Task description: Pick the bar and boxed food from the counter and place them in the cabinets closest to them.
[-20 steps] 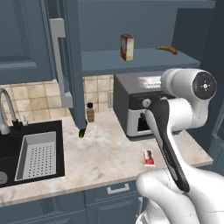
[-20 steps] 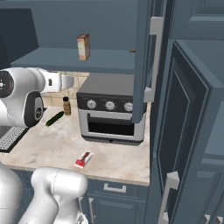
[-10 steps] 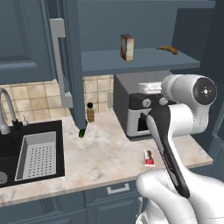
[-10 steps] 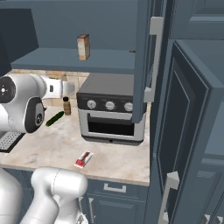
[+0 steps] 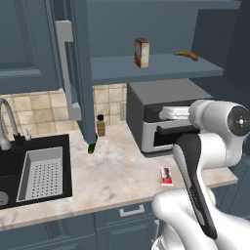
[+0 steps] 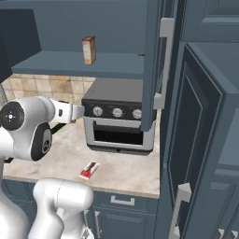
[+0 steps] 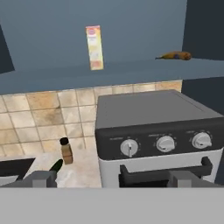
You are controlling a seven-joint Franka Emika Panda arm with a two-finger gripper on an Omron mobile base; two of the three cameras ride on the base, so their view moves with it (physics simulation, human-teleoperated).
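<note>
While nothing is gripped, the gripper (image 7: pixel 111 178) is seen with fingers (image 7: pixel 43 178) spread apart before the toaster oven (image 7: pixel 157 140). The boxed food (image 7: pixel 95 47) stands upright on the cabinets' shelf (image 7: pixel 52 72) well above the fingers. The bar (image 5: pixel 166 175) lies flat on the counter (image 5: pixel 112 180).

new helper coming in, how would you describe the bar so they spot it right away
Find the grey toaster oven on the beige counter. On the counter in front of it, near the front edge, lies the bar. It is flat with a red and white wrapper, unlike the upright brown bottle by the backsplash.
</note>
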